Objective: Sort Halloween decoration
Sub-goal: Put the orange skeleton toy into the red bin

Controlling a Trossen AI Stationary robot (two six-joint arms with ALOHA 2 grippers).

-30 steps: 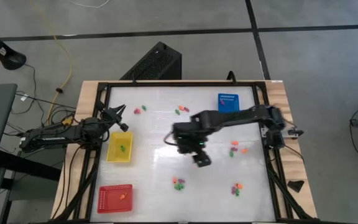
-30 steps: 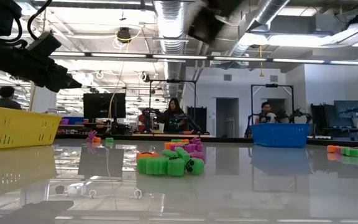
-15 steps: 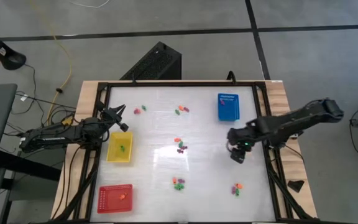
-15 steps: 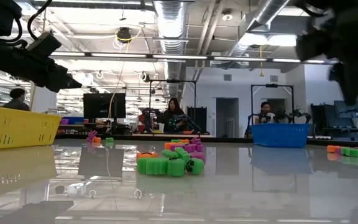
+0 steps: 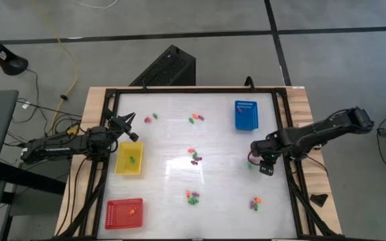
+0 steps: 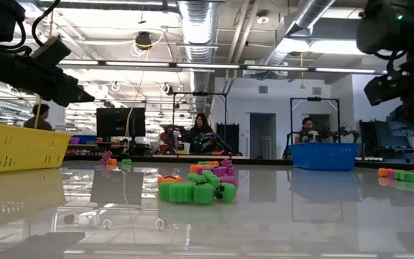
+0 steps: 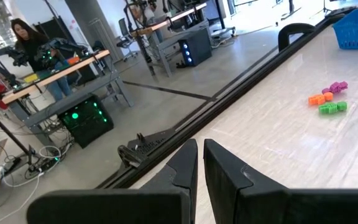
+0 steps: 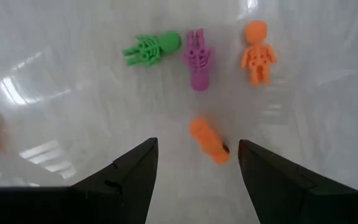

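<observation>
The Halloween decoration lies in small orange, green and purple clusters on the white table: far left (image 5: 151, 119), far middle (image 5: 195, 119), centre (image 5: 194, 157), near middle (image 5: 192, 197) and near right (image 5: 254, 202). My right gripper (image 5: 266, 170) hangs open by the table's right edge, pointing down. An orange piece (image 8: 207, 140) lies on the table below the gap between its fingers. A green skeleton (image 8: 151, 48), a purple one (image 8: 197, 59) and an orange one (image 8: 257, 53) lie just beyond it. My left gripper (image 5: 131, 128) is shut and level above the table's left side, holding nothing.
A blue tray (image 5: 245, 114) stands at the far right. A yellow tray (image 5: 129, 158) holding a green piece stands at the left, and a red tray (image 5: 124, 213) holding an orange piece at the near left. A black frame (image 5: 285, 134) borders the table. People work in the room beyond.
My right gripper has swept from above the table's middle toward the right edge, going down and rolling about its own axis. It has stayed open, and it slowed over the cluster at the right. The decoration pieces lie where they were.
</observation>
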